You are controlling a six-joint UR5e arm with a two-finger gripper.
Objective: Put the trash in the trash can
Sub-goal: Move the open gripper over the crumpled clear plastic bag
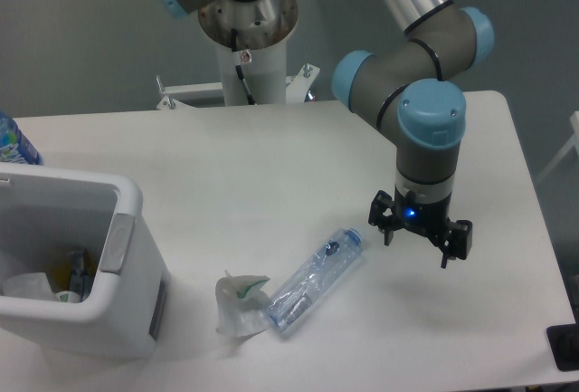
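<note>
Tool [417,245] (spread) near bottle [313,281], wrapper [239,303]

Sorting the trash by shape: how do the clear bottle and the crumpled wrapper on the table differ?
The bottle is long, lies flat on a diagonal and has a bluish label; the wrapper is shorter, crumpled, translucent white with a green patch. The bottle keeps its shape; the wrapper is bunched. Both lie on the table, touching, outside the trash can.
</note>
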